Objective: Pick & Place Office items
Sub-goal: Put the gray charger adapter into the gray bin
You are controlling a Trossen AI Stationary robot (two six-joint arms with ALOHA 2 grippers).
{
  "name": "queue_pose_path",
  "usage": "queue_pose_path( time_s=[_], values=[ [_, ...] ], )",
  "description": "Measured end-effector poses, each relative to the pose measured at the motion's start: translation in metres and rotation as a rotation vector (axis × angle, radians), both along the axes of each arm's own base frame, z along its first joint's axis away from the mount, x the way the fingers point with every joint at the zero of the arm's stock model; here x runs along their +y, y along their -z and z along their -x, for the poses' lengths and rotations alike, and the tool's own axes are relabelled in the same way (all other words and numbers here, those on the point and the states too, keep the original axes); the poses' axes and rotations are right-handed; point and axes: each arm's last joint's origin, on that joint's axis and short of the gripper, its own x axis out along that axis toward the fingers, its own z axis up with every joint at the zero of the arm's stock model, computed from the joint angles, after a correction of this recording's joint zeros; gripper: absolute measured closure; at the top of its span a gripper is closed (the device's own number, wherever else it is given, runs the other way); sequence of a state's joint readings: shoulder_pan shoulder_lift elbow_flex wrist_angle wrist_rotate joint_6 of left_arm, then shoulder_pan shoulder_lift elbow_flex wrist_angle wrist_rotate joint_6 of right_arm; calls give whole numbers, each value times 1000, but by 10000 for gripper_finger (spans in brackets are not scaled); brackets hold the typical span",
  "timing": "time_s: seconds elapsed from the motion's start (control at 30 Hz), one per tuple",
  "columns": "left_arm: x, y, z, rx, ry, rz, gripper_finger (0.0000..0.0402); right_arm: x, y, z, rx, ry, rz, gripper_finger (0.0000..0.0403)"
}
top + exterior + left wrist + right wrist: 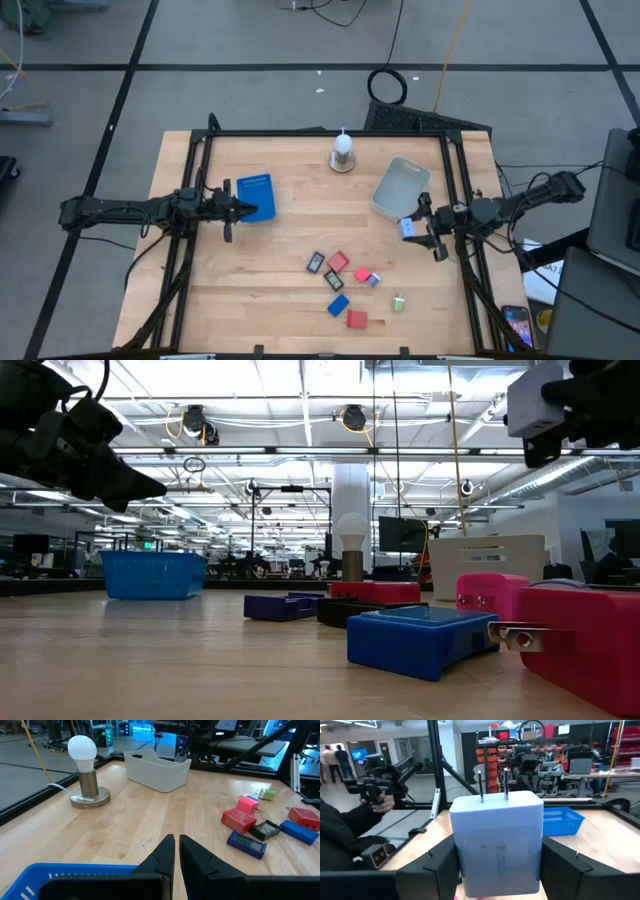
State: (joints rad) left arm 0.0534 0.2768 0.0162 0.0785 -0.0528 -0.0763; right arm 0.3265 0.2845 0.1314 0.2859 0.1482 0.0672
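Note:
My right gripper (414, 229) is near the table's right edge, just near of the grey tub (400, 186), shut on a pale blue plug block (497, 840). The block also shows in the high view (408, 228) and in the low view (530, 405). The other office items lie flat on the wood in the near middle: red (338, 263), pink (362, 275), black (316, 262), blue (338, 305) and green (398, 303). My left gripper (236, 208) is shut and holds nothing, level above the table beside the blue basket (258, 195). My right gripper pinches the plug block by its two opposite side faces (462, 852), one finger on each side. The fingers (560, 865) lie about level and come from the table's right side. The block is lifted clear of the table, its two metal prongs (492, 782) pointing up.
A light bulb on a round base (343, 152) stands at the far middle of the table. A dark frame rail (325, 132) runs along the far edge. There is bare wood between the basket and the cluster of items.

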Motion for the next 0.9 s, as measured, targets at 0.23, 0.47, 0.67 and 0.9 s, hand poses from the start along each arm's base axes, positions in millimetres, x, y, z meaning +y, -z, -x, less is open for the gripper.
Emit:
queue_pose_path(
  time_s=[0.23,0.47,0.67,0.9],
  values=[
    [0,0,0,1,1,-7,376,-1,5,2,-88,-7,8,198],
    [0,0,0,1,0,-4,376,-2,5,2,-94,-2,7,198],
    [0,0,0,2,1,-9,376,-2,5,2,-94,-2,10,198],
    [0,0,0,2,1,-11,376,-2,6,2,-95,-1,23,198]
  ],
)
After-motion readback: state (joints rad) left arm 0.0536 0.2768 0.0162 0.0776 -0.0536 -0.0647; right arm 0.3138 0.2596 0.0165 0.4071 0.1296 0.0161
